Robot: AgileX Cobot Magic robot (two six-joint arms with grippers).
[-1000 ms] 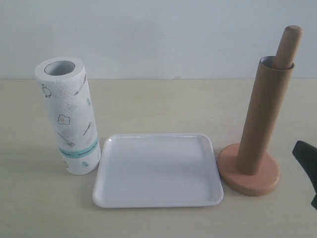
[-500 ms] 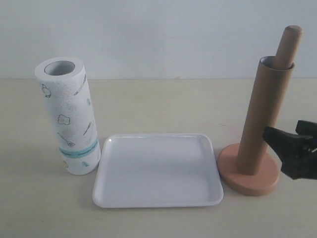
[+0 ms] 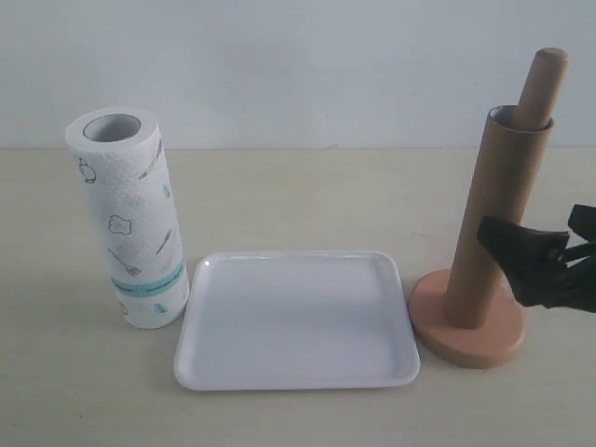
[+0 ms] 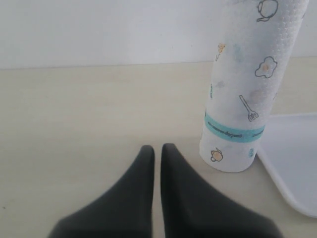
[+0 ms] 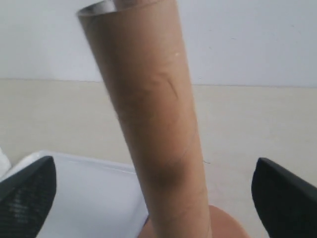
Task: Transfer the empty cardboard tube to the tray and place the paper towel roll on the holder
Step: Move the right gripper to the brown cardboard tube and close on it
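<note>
The empty cardboard tube stands slipped over the holder's pole, leaning slightly on the round base. My right gripper is open at the tube's lower half. In the right wrist view the tube rises between the wide-apart fingers, untouched. The paper towel roll stands upright left of the white tray. In the left wrist view my left gripper is shut and empty, low over the table, short of the roll. The left gripper is out of the exterior view.
A pale wall runs behind the beige table. The tray's corner lies right beside the roll's foot. The tray's edge sits close to the holder's base.
My right gripper has come in from the right edge, moving left until its open fingers flank the tube. The tube, roll and tray have stayed put.
</note>
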